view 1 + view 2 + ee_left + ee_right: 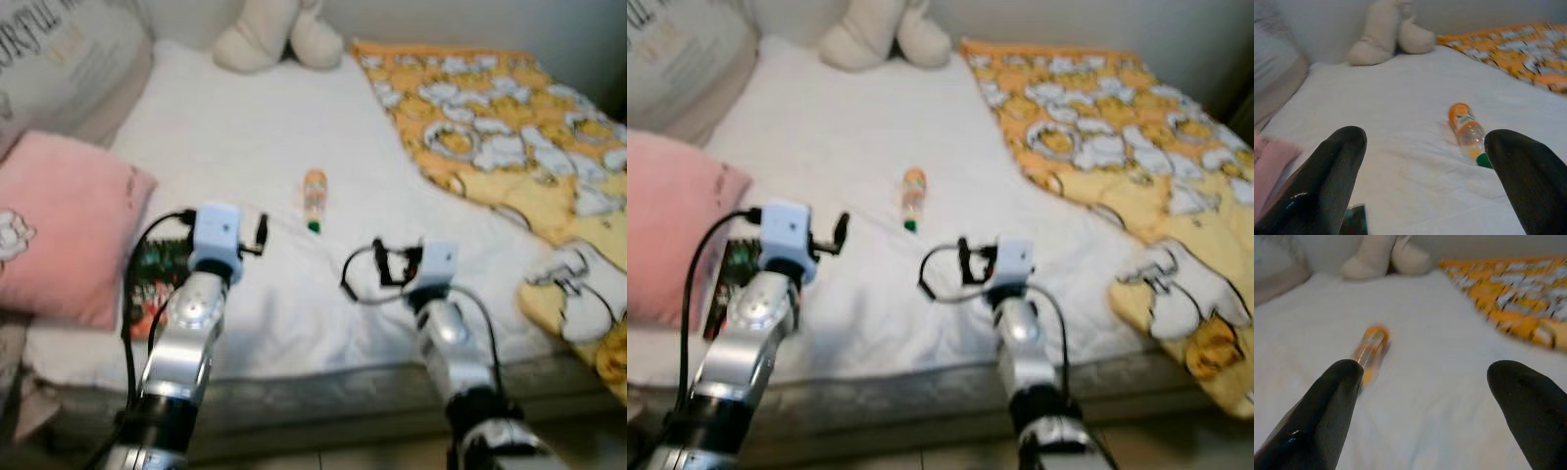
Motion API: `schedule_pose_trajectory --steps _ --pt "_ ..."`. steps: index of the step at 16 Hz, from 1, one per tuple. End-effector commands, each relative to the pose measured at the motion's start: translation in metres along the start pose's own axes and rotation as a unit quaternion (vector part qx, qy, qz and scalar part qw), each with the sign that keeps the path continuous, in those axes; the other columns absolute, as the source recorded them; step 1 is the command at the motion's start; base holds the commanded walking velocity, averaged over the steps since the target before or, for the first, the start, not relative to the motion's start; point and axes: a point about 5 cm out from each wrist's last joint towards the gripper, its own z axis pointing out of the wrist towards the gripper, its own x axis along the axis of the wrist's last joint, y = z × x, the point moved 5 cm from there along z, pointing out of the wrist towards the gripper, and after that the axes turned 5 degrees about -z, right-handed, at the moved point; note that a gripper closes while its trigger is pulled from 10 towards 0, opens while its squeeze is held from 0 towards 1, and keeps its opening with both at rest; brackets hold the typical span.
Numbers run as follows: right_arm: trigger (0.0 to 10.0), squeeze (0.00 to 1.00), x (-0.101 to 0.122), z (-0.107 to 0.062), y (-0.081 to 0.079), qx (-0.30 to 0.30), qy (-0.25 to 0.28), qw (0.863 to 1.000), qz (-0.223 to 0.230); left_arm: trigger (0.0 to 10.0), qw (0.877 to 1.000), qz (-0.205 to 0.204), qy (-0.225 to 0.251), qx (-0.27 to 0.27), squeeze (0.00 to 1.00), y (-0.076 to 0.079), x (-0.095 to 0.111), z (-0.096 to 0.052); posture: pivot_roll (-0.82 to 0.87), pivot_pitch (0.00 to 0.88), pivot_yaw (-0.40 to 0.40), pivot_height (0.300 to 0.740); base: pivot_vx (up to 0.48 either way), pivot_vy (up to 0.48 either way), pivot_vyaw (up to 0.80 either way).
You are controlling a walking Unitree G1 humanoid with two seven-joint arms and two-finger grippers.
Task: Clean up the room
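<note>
A white bed (pixel 294 127) is lying ahead of both claws, its near edge running under the two silver arms. A yellow and orange blanket (pixel 509 147) with white cartoon figures is spreading over the mattress beyond and to the outer side of the right claw. A pink pillow (pixel 59 225) is resting just outside the left arm, and a larger pale cushion (pixel 69 59) with lettering is leaning farther back on that same side. A cream plush toy (pixel 279 34) is sitting at the far end of the bed, well ahead of both claws.

The left claw (pixel 1422 181) is hovering over the sheet with its two black fingers (pixel 1327 176) standing wide apart, holding nothing. The right claw (pixel 1425 416) is hovering alongside it, fingers likewise spread and empty.

A small bottle (pixel 314 199) with an orange label and a green cap is lying on its side on the sheet, ahead of the claws and between their lines of reach, apart from both. A dark packet (pixel 152 279) with red and green print is lying near the bed edge, partly hidden beneath the left arm.
</note>
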Motion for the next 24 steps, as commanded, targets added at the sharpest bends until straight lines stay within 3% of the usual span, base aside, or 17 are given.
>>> schedule_pose_trajectory --steps 1,7,10,16,20,22,24 --pt "10.0 0.0 0.001 -0.001 0.022 -0.033 0.0 0.999 0.004 10.0 1.0 0.001 0.008 -0.025 0.0 0.017 0.007 -0.001 0.04 0.0 -0.025 0.74 0.0 0.0 0.0" --pt "10.0 0.0 0.003 0.002 0.016 -0.025 0.002 1.0 -0.002 10.0 0.999 -0.039 0.012 0.001 0.0 0.002 0.01 -0.003 0.05 0.0 -0.025 0.74 0.177 -0.159 0.0" --pt "10.0 0.0 0.002 0.004 0.013 -0.019 -0.002 1.0 -0.001 10.0 0.999 -0.037 0.015 0.001 0.0 0.001 0.011 -0.006 0.06 0.0 -0.027 0.74 0.417 -0.092 0.0" --pt "10.0 0.0 0.02 0.028 -0.001 -0.002 -0.009 1.0 0.007 10.0 1.0 -0.018 0.015 0.013 0.0 -0.012 0.011 -0.022 0.13 0.0 -0.021 0.74 0.0 0.0 0.0" --pt "10.0 0.0 0.028 0.044 -0.017 -0.001 -0.031 0.999 0.014 10.0 0.999 0.021 0.013 -0.02 0.0 -0.022 0.022 -0.074 0.29 0.0 -0.009 0.74 0.0 0.0 0.0" --pt "10.0 0.0 0.035 0.051 -0.025 0.002 -0.04 0.999 0.016 10.0 1.0 0.018 0.005 -0.013 0.0 -0.029 0.024 -0.094 0.34 0.019 -0.01 0.74 0.0 0.0 0.0" --pt "10.0 0.0 0.045 0.057 -0.031 0.002 -0.037 0.999 0.019 10.0 1.0 0.0 -0.002 -0.018 0.0 -0.021 0.027 -0.108 0.38 0.048 -0.022 0.74 0.0 0.0 0.0"
